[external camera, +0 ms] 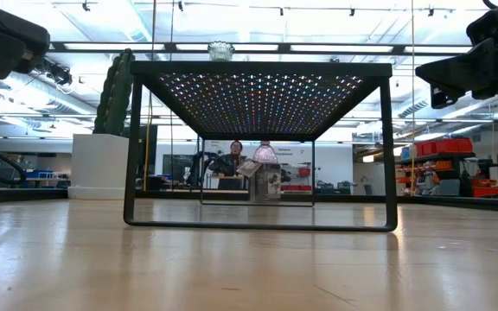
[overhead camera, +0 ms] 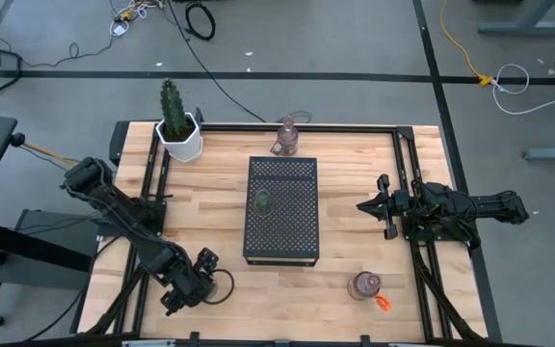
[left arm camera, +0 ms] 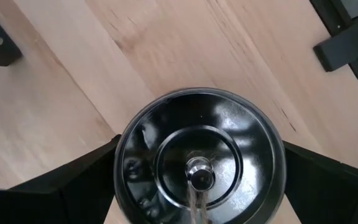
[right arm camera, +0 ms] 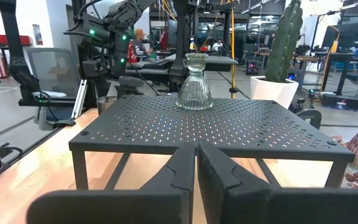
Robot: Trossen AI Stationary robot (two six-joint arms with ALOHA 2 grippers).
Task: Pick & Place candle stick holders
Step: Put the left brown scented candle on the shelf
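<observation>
My left gripper (overhead camera: 210,281) is at the table's near left, down over a wide silvery-clear candle stick holder (left arm camera: 199,155), which fills the gap between its fingers. A green glass holder (overhead camera: 263,202) stands on the black perforated stand (overhead camera: 280,207) and also shows in the right wrist view (right arm camera: 194,84). One pink-purple holder (overhead camera: 286,138) with a tag stands by the far edge. Another pink-purple holder (overhead camera: 364,284) with an orange tag stands at the near right. My right gripper (right arm camera: 197,168) is shut and empty, right of the stand, pointing at it. My left gripper has the silvery-clear holder between its two fingers, one finger (left arm camera: 73,180) on each side of the round body (left arm camera: 126,149); I see no gap on either side. The fingers come from above, pointing down. I cannot tell whether the holder's base is on the table.
A white pot with a cactus (overhead camera: 179,135) stands at the far left corner. Black rails (overhead camera: 152,173) run along the table's left and right edges. Bare wood lies near the front edge between the left gripper and the near-right holder.
</observation>
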